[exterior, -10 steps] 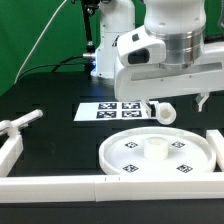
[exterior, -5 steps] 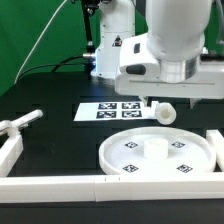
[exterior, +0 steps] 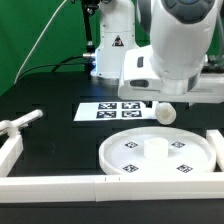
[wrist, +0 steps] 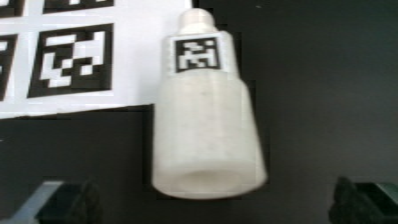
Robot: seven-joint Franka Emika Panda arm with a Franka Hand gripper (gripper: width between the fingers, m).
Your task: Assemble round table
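The pincer (wrist: 214, 204) hangs over the desk with its jaws spread wide and nothing in them. In the wrist view its two dark fingertips (wrist: 63, 202) flank the plain end of the cylinder leg (wrist: 205, 120). The leg lies on its side, its narrower tagged end at the edge of the marker board (wrist: 54, 60). In the exterior view the leg (exterior: 164, 113) sits just beyond the round disc (exterior: 108, 158), apart from its rim.

The step in hand looks like picking up the leg. To do it well, the pincer should come straight down with the leg centred between the fingers, and should shift along the leg to close nearer mid-length than at the very end. The jaws should squeeze across the round body, since a cylinder rolls if one finger touches first. The fingers should also stay off the board's edge.
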